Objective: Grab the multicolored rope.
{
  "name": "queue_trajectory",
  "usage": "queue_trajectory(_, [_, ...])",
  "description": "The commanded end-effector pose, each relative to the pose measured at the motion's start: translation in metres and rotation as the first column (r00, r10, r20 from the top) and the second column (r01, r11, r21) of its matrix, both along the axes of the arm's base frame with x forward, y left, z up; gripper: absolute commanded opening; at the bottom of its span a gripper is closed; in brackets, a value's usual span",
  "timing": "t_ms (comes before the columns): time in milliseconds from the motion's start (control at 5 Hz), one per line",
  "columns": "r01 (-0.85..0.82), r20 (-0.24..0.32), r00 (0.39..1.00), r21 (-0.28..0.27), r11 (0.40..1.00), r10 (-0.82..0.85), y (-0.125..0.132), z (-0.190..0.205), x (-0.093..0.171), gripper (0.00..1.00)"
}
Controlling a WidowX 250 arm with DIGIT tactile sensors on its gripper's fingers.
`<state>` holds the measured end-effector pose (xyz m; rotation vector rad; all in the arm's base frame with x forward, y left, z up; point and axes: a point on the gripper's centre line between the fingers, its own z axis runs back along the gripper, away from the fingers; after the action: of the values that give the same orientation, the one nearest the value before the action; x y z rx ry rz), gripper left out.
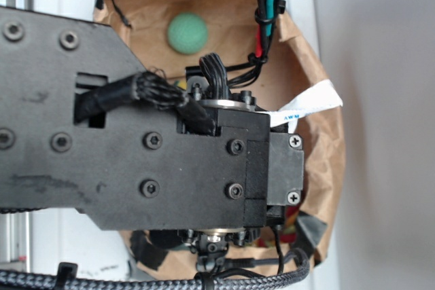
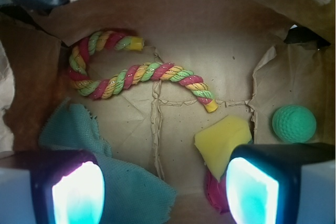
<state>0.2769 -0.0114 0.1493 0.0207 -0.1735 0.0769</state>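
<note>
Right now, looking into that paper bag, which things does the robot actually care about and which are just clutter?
Part of the job:
- multicolored rope, curled on the bag floor
- hand, fingers apart, holding nothing

Just lying about:
- teal cloth
- yellow sponge piece
- green ball
- red fabric wad
- paper bag itself

The paper bag (image 2: 210,35) is seen to be brown kraft paper, matt, creased and torn along its rim. The multicolored rope (image 2: 142,74) is made of twisted strands, smooth and shiny. The teal cloth (image 2: 126,187) shows an open weave (mesh-like). The yellow piece (image 2: 223,142) appears as matt foam. The green ball (image 2: 294,123) is dimpled. The arm plate (image 1: 81,161) is matt black, scuffed.
</note>
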Motion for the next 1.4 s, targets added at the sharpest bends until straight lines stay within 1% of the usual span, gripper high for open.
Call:
queue_trajectory(0, [-0.024, 0.03, 0.999, -0.003, 1.0, 0.024, 0.004, 0.009, 0.003, 1.0])
queue_trajectory(200, [-0.024, 0.03, 0.999, -0.003, 1.0, 0.024, 0.004, 0.009, 0.003, 1.0])
queue_trajectory(400, [0.174, 0.056, 0.983, 0.043, 0.984, -0.177, 0.016, -0.012, 0.007, 1.0])
queue_trajectory(600, [0.408, 0.13, 0.901, 0.064, 0.911, -0.413, 0.023, -0.025, 0.004, 1.0])
queue_trajectory(800, [0.538, 0.144, 0.831, 0.037, 0.842, -0.537, 0.023, -0.033, 0.012, 1.0])
queue_trajectory(1000, [0.671, 0.128, 0.73, 0.056, 0.739, -0.672, 0.01, -0.047, 0.023, 1.0])
queue_trajectory(1200, [0.741, 0.133, 0.659, 0.051, 0.669, -0.74, -0.006, -0.053, 0.026, 1.0])
